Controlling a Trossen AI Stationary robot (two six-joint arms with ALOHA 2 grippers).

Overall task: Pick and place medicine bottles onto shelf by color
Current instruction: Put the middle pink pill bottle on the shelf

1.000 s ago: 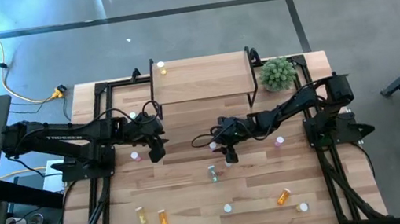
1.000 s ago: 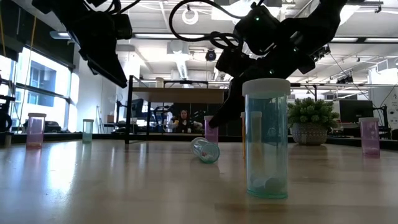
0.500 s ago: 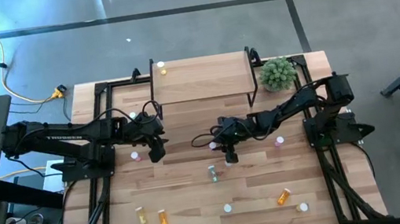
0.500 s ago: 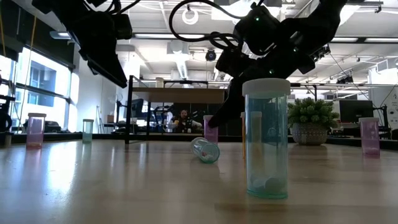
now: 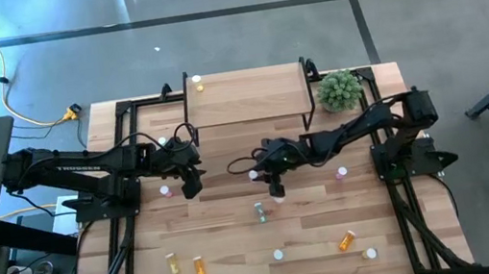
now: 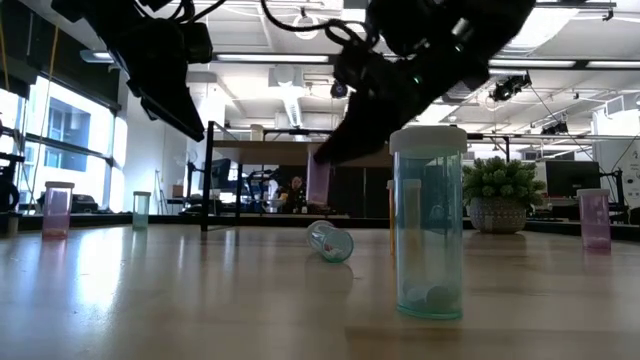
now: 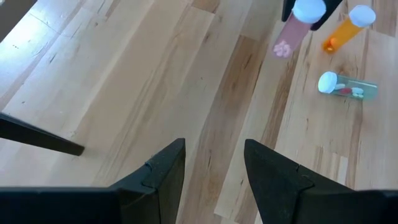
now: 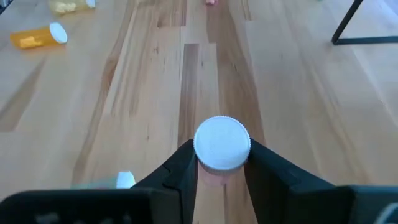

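Note:
My right gripper [image 8: 219,163] is shut on a pink bottle [image 6: 318,181] with a white cap, held above the middle of the table [image 5: 255,175]. My left gripper [image 7: 214,167] is open and empty over the table's left part [image 5: 191,180]; its wrist view shows the held pink bottle [image 7: 291,32] farther off. The light-wood shelf [image 5: 246,96] stands on black legs at the far edge, with a yellow bottle [image 5: 199,85] on its left end. Other bottles stand or lie on the table. My right gripper pinches the pink bottle at its top end, one finger on each side of the white cap [image 8: 221,143]. The fingers come slanting down from the table's right. The bottle hangs about upright below them, its bottom [image 6: 318,202] clear of the table.
A green bottle [image 5: 260,212] lies near the middle. Pink bottles stand at left [image 5: 166,191] and right [image 5: 341,173]. Yellow [image 5: 172,262] and orange [image 5: 199,267] [image 5: 346,239] bottles lie near the front edge. A green bottle [image 6: 428,222] stands close to the low camera. A plant [image 5: 339,90] is beside the shelf.
My right gripper has gone up and toward the table's left edge with the pink bottle. The bottle stood on the table before and is now lifted clear, still about upright.

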